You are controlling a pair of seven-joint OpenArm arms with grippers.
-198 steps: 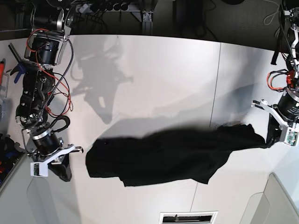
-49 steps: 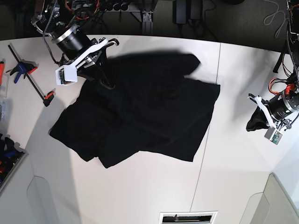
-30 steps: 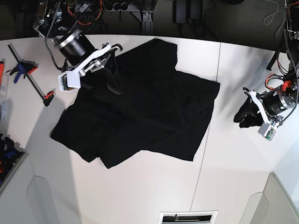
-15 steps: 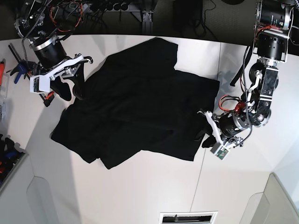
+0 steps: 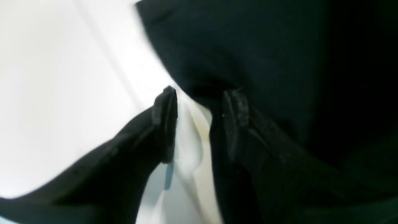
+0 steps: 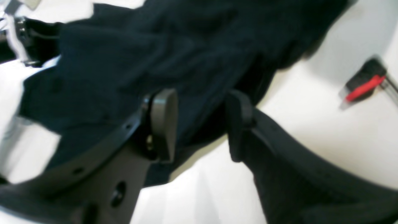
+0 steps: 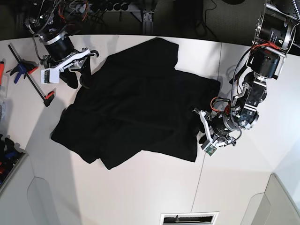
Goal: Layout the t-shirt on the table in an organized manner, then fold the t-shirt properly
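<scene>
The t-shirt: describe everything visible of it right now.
The t-shirt is plain black soft cloth, spread roughly flat but crooked and wrinkled on the white table, no print showing. The open left gripper sits at its edge nearest that arm; the open right gripper straddles its opposite edge. Neither visibly grips it.

Plain black t-shirt (image 7: 136, 108) on a white table (image 7: 140, 192).

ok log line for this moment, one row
stage: layout | t-shirt: spread, rumpled, on table | left gripper: open at shirt's edge | right gripper: open over shirt's edge | folds: none
</scene>
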